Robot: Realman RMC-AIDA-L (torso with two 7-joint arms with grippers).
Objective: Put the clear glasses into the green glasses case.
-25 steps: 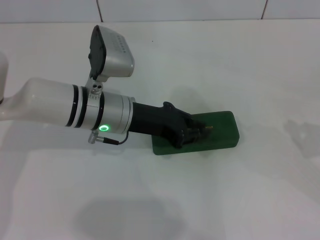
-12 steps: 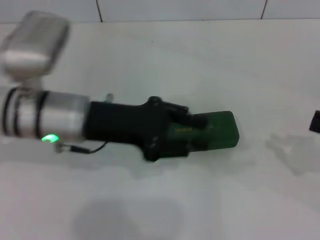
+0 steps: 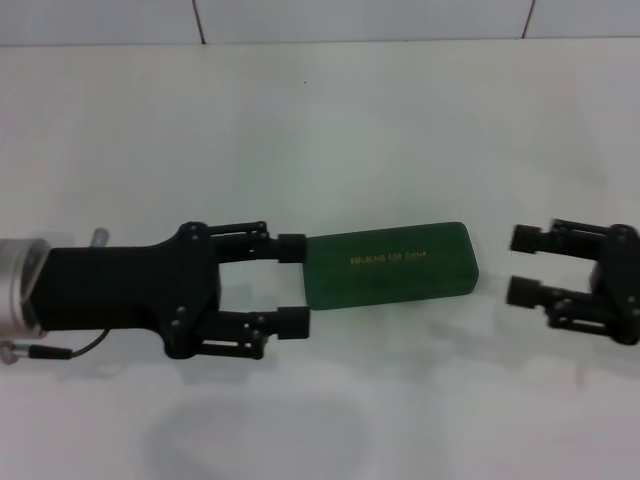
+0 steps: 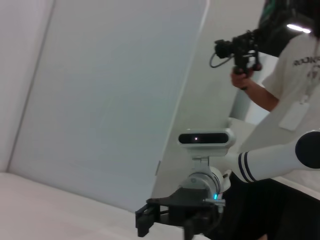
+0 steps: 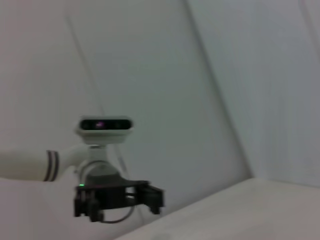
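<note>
Head view, closed green glasses case (image 3: 390,265), left end effector (image 3: 292,285) and right end effector (image 3: 527,265) both spread wide, flanking it

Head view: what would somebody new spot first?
The green glasses case stands out, lying shut in the middle of the white table. The left tool gapes open at its left end, and the right tool waits open off its right end.

Likely a robotics lab: bare white table (image 3: 400,120), plain panel walls (image 4: 110,100), person filming (image 4: 295,65).
</note>
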